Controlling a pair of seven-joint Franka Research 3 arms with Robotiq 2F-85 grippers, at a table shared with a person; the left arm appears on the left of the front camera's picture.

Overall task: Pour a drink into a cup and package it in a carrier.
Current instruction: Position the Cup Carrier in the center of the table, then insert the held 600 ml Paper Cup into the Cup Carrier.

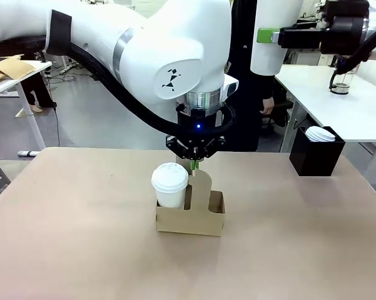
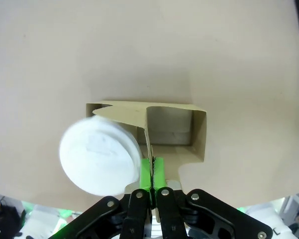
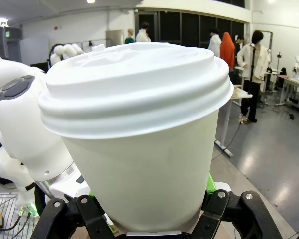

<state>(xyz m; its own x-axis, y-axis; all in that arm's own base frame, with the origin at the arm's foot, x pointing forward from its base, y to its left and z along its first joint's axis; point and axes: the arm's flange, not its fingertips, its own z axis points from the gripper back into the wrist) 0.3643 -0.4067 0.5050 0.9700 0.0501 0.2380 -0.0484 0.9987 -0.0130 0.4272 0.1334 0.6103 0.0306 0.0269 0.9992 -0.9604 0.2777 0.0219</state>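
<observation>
Left gripper (image 2: 151, 172): clamped shut from above on upright handle panel (image 1: 202, 187) of carrier (image 1: 191, 222).
Cup (image 1: 170, 185): lidded, seated in carrier slot left of handle panel; slot right of it vacant.
Drink: hidden under lid, cannot tell.
Right gripper (image 3: 149, 219): closed round second lidded cup (image 3: 139, 149), held aloft, well apart from carrier.
Judged: pouring seems done; packaging of second cup and lifting or letting go of carrier left.

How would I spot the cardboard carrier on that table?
Look to the middle of the tan table. Below the left claw stands the carrier, a low brown cardboard box. Unlike the black box at the right, it holds a lidded white cup.
</observation>
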